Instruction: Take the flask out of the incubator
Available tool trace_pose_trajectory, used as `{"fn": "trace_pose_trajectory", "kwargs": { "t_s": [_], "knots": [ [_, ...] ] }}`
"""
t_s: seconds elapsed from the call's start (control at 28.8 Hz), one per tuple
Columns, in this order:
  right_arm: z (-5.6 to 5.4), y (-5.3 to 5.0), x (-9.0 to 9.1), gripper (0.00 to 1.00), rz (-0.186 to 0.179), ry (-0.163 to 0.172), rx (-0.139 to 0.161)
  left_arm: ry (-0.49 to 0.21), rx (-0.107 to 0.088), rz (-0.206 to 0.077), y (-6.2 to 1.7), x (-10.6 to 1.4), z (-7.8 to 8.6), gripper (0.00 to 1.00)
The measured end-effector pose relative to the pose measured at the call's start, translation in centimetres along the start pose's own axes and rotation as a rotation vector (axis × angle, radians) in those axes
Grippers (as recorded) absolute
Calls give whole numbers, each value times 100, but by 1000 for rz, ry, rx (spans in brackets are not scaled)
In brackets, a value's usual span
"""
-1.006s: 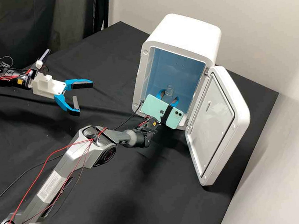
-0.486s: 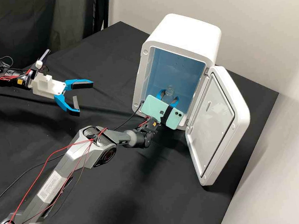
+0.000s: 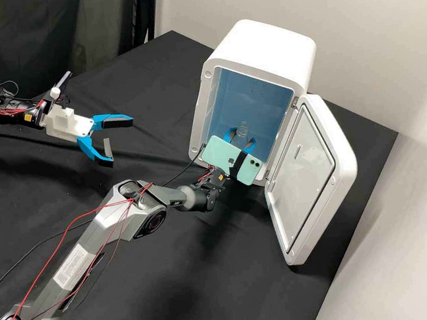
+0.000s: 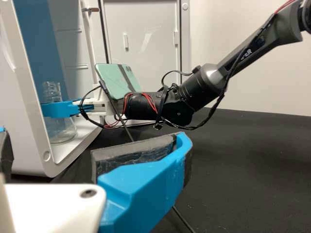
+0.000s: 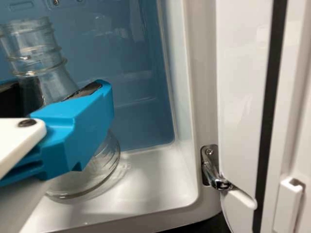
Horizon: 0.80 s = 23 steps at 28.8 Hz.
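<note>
A clear glass flask (image 3: 242, 128) stands upright on the floor of the open white incubator (image 3: 261, 47), against its blue inner wall. My right gripper (image 3: 240, 139) reaches in through the doorway, its blue fingers (image 5: 73, 126) closed on the body of the flask (image 5: 34, 48). The left wrist view shows the flask (image 4: 57, 127) still resting on the incubator floor. My left gripper (image 3: 120, 141) hangs open and empty above the bench, well to the left of the incubator.
The incubator door (image 3: 311, 178) is swung wide open to the right, its hinge (image 5: 216, 177) close beside the right gripper. A mint-green phone (image 3: 229, 158) is strapped to the right wrist. Black bench cloth (image 3: 197, 268) lies in front. The bench edge runs behind the incubator.
The left gripper has drifted slightly to the left. The right arm and the flask have not moved.
</note>
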Motion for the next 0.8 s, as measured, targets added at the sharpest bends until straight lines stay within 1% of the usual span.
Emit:
{"fn": "trace_pose_trajectory", "kwargs": {
  "t_s": [0.21,0.31,0.35,0.42,0.45,0.56,0.66,0.8],
  "knots": [
    [19,-30,-26,0,-1,9,4,2,-1,1,1,0,-2,100],
    [39,-47,-52,0,0,19,0,2,-1,1,1,0,-2,100],
    [38,-49,-55,0,2,25,-1,2,-1,1,1,0,-2,100],
    [52,-40,-76,0,4,22,2,2,-1,1,1,0,-2,100],
    [43,-41,-89,0,6,28,2,2,-1,1,1,0,-2,100],
    [14,-15,-123,0,7,26,4,2,-1,1,1,0,-2,100],
    [-8,10,-153,0,7,20,-2,1,-1,1,0,0,-1,100],
    [-56,68,-177,0,17,23,-3,1,-1,1,0,0,-1,100]
  ]
}}
